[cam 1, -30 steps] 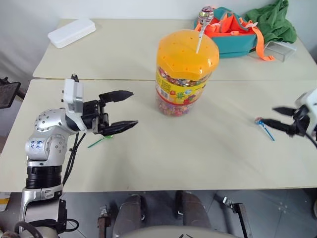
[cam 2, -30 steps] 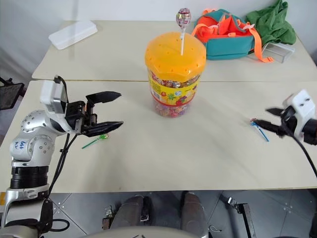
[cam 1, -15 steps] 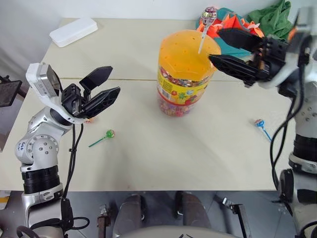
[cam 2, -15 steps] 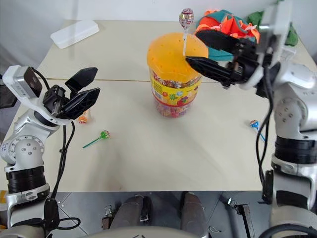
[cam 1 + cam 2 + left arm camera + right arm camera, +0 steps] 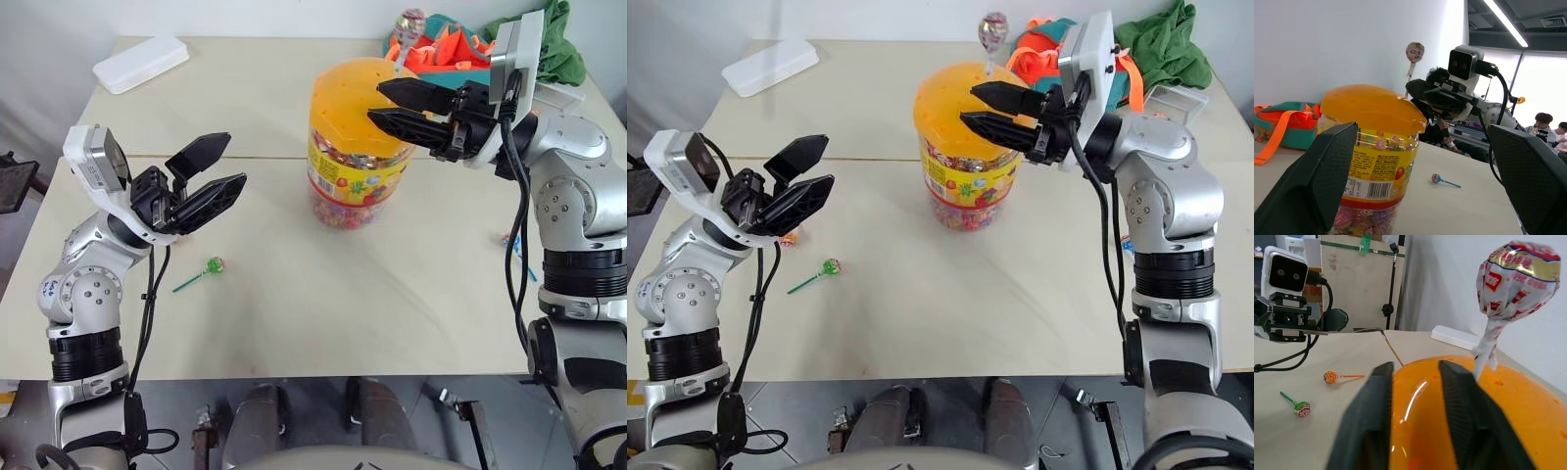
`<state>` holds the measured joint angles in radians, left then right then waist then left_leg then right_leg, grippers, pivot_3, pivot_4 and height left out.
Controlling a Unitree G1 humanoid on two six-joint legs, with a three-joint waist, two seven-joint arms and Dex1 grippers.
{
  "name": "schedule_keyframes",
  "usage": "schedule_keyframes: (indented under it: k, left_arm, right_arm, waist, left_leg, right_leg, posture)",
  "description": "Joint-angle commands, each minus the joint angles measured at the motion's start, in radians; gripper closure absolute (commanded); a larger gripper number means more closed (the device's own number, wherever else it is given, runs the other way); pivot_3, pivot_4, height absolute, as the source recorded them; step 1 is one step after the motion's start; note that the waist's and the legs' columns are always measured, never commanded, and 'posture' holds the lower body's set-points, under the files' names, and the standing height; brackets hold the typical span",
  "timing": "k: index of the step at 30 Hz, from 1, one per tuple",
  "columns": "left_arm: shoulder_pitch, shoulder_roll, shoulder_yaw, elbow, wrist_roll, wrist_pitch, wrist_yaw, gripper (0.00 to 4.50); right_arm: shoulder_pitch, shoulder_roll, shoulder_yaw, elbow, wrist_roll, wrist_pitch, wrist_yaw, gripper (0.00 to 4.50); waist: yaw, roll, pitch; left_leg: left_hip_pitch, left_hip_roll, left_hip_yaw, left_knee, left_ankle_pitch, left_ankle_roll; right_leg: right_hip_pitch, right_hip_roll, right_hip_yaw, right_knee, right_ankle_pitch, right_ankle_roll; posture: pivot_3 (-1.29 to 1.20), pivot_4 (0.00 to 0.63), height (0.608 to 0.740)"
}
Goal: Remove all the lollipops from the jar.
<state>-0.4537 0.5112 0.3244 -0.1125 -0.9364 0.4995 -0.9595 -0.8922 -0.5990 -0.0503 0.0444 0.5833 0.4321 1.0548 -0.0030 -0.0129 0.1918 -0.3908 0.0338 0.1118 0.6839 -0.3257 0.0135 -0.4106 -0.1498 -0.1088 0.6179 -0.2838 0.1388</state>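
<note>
Three lollipops already lie on the table — green (image 5: 216, 264) and orange (image 5: 791, 237) toward its left edge, blue (image 5: 1436, 178) toward the right. One pink-wrapped lollipop (image 5: 993, 29) stands in the domed orange lid of the jar (image 5: 361, 171), mid-table. The right gripper (image 5: 970, 106), narrowly parted, hovers beside its stick, gripping nothing; the left gripper (image 5: 217, 173) is spread wide, empty.

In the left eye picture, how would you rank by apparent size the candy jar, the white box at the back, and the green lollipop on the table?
1. The jar, largest.
2. The white box; it sits farther back, so it may look smaller than it is.
3. The green lollipop, smallest by far.
</note>
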Motion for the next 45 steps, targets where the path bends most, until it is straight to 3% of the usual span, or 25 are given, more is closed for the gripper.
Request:
schedule_keyframes:
  k: [1,8,25,28,31,35,39,41,45]
  left_arm:
    - [-0.009,0.001,0.012,-0.041,-0.007,-0.025,-0.005,0.0]
    - [-0.007,0.004,0.006,-0.037,-0.002,-0.039,-0.016,0.0]
    - [-0.035,0.001,-0.001,-0.032,-0.013,-0.034,-0.023,0.0]
    - [-0.043,-0.006,0.003,-0.031,-0.017,-0.039,-0.015,0.0]
    - [-0.055,-0.016,0.007,-0.028,-0.033,-0.034,-0.014,0.0]
    - [-0.071,-0.021,-0.002,-0.013,-0.022,-0.039,-0.031,0.0]
    - [-0.104,-0.014,-0.034,-0.007,0.016,-0.058,-0.064,0.0]
    - [-0.111,-0.002,-0.057,-0.013,0.04,-0.063,-0.089,0.0]
    - [-0.084,0.046,-0.127,-0.007,0.129,-0.098,-0.174,0.0]
  right_arm:
    - [0.014,-0.059,-0.061,-0.029,0.018,-0.009,0.038,3.04]
    - [0.003,-0.121,-0.1,0.073,-0.037,-0.015,-0.005,3.04]
    - [-0.109,0.011,-0.011,0.091,-0.046,0.009,0.005,3.04]
    - [-0.124,0.021,-0.023,0.105,-0.042,0.011,-0.015,3.55]
    - [-0.129,0.026,-0.051,0.111,-0.018,0.01,-0.016,4.45]
    - [-0.153,0.032,-0.156,0.124,0.088,0.046,-0.029,4.45]
    - [-0.186,-0.031,-0.292,0.149,0.19,0.142,-0.092,4.45]
    - [-0.163,-0.127,-0.308,0.166,0.164,0.191,-0.092,4.45]
    - [0.02,-0.402,-0.182,0.237,-0.109,0.148,-0.096,4.45]
  waist:
    - [0.003,0.0,0.0]
    - [0.0,0.0,0.0]
    - [0.0,0.0,0.0]
    - [-0.001,0.0,0.0]
    - [-0.001,0.0,0.0]
    - [-0.001,0.0,0.0]
    - [0.003,0.0,0.0]
    - [0.006,0.0,0.0]
    - [0.007,0.0,0.0]
  left_leg:
    - [0.0,0.0,0.0,0.0,0.0,0.0]
    - [0.0,0.0,0.0,0.0,0.0,0.0]
    - [0.0,0.0,0.001,-0.001,0.0,0.0]
    - [0.0,0.0,0.001,-0.001,0.0,0.0]
    - [0.0,0.0,0.001,-0.001,0.0,0.0]
    - [0.0,0.0,0.001,-0.001,0.0,0.0]
    - [-0.001,0.0,0.001,-0.001,0.0,0.0]
    - [-0.001,0.0,0.0,-0.001,0.0,0.0]
    - [-0.002,-0.001,0.001,-0.002,-0.001,0.001]
  right_leg:
    - [0.0,0.0,0.0,0.0,0.0,0.0]
    - [0.0,0.0,0.0,-0.001,0.0,0.0]
    - [-0.001,0.0,0.0,0.0,0.0,0.0]
    - [-0.001,0.0,0.0,0.0,0.0,0.0]
    - [-0.001,0.0,0.0,0.0,0.0,0.0]
    - [-0.001,0.0,0.0,0.0,0.0,0.0]
    - [-0.001,0.0,0.0,0.0,0.0,0.0]
    - [-0.001,0.0,0.0,-0.001,0.0,0.0]
    - [-0.001,0.0,-0.001,-0.004,0.0,0.0]
  posture:
    - [0.0,0.15,0.74]
    - [0.0,0.15,0.74]
    - [0.0,0.15,0.74]
    - [0.0,0.15,0.74]
    - [0.0,0.15,0.74]
    - [0.0,0.15,0.74]
    - [0.0,0.15,0.74]
    - [0.0,0.15,0.74]
    - [0.0,0.15,0.74]
